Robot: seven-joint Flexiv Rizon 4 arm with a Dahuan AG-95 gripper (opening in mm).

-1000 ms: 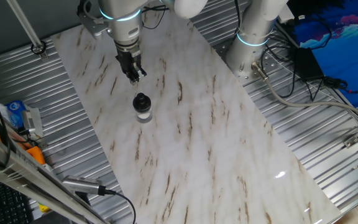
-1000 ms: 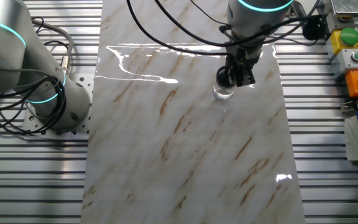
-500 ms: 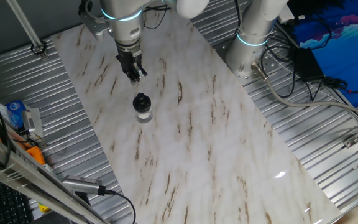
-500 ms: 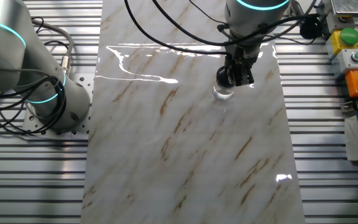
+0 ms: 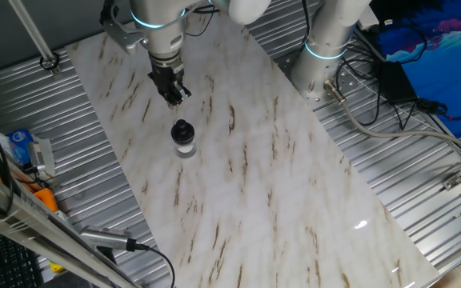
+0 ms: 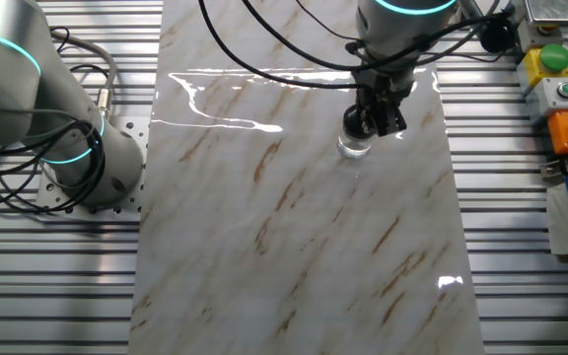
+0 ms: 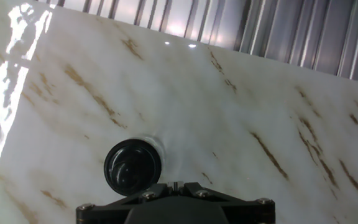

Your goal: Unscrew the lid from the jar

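Note:
The jar point(image 5: 184, 146) is small and clear and stands upright on the marble table point(image 5: 278, 184). The black lid point(image 5: 182, 129) sits on top of it. My gripper point(image 5: 175, 98) hangs above and just behind the jar, apart from it, shut with nothing between the fingers. In the other fixed view the gripper point(image 6: 381, 122) overlaps the lid point(image 6: 354, 122) above the jar point(image 6: 354, 148). The hand view looks down on the lid point(image 7: 132, 167) at lower left, with the closed gripper point(image 7: 178, 185) beside it.
A second arm's base point(image 5: 326, 48) stands at the table's far edge, also seen as a grey base point(image 6: 77, 148) with cables. A control box with coloured buttons point(image 6: 560, 89) sits on the ribbed metal bench point(image 6: 521, 247). Cables point(image 5: 390, 104) lie to the right.
My gripper has stayed in place above the jar. The jar and lid have not moved.

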